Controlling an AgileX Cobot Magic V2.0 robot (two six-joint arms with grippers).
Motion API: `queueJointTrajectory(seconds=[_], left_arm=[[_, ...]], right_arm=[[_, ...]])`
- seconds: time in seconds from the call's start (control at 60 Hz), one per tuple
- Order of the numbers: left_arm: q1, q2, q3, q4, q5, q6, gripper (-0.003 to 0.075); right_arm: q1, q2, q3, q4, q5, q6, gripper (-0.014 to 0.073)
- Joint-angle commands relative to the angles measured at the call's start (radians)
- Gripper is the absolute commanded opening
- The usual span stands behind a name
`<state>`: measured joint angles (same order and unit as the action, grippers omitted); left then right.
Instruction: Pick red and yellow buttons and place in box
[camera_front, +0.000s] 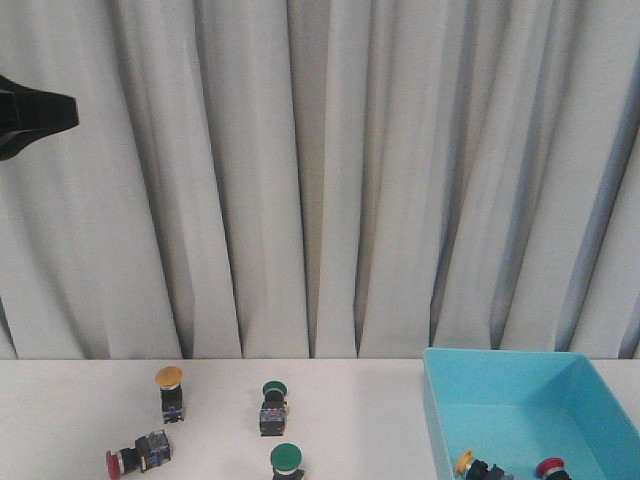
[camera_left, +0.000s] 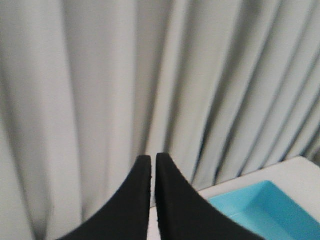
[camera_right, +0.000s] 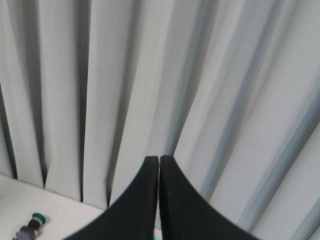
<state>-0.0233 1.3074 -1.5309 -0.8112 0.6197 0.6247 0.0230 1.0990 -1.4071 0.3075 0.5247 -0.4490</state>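
While both arms hang high above the table (camera_front: 60, 420), well clear of everything, the job looks to be between picks: two buttons already lie inside the box (camera_front: 520, 400), a yellow-capped one (camera_front: 466, 462) near its left wall and a red-capped one (camera_front: 549, 467) just to the right of that, and two more of those colours wait outside. The left end effector (camera_left: 151, 161) has its fingers together with only a sliver between them, gripping nothing; the right end effector (camera_right: 159, 161) is likewise closed and empty. Each wrist view shows mostly curtain (camera_front: 320, 170).

Left of the box, well apart from it, a yellow button (camera_front: 170, 392) stands upright on the table, cap on top, so its long axis runs vertical. Nearer the camera and further from the box, a red button (camera_front: 138, 456) lies on its side, long axis roughly level, cap pointing away from the box. Two green buttons (camera_front: 275, 405) (camera_front: 286, 460) sit between these and the box and should be left alone.

My judgement is that the next move calls for the left arm, being nearer, to open its fingers, descend over one of the two remaining buttons, and line up across the dark body. The upright yellow one suits a grip from above; the lying red one needs the fingers turned crosswise to its level axis
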Motion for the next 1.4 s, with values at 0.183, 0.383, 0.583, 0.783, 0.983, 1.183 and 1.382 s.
queueJointTrajectory(seconds=[0.183,0.383,0.583,0.783,0.983,1.183,1.382], left_arm=[[0.001,-0.029,-0.024,0.147,-0.107,-0.139,0.0024],[0.001,-0.029,-0.024,0.147,-0.107,-0.139,0.0024],[0.001,-0.029,-0.024,0.147,-0.107,-0.139,0.0024],[0.001,-0.029,-0.024,0.147,-0.106,-0.139,0.0024],[-0.019,-0.009,-0.024,0.151,-0.100,-0.141,0.0024],[-0.079,-0.108,0.113,0.326,-0.193,-0.208,0.0024],[-0.091,-0.374,0.550,0.629,-0.400,-0.532,0.0024]], right_arm=[[-0.002,-0.012,-0.029,0.028,-0.155,-0.009,-0.0007],[-0.002,-0.012,-0.029,0.028,-0.155,-0.009,-0.0007],[-0.002,-0.012,-0.029,0.028,-0.155,-0.009,-0.0007],[-0.002,-0.012,-0.029,0.028,-0.155,-0.009,-0.0007],[-0.002,-0.012,-0.029,0.028,-0.154,-0.009,-0.0007],[-0.002,-0.012,-0.029,0.030,-0.152,-0.009,-0.0007],[-0.002,-0.012,-0.029,0.031,-0.152,-0.009,-0.0007]])
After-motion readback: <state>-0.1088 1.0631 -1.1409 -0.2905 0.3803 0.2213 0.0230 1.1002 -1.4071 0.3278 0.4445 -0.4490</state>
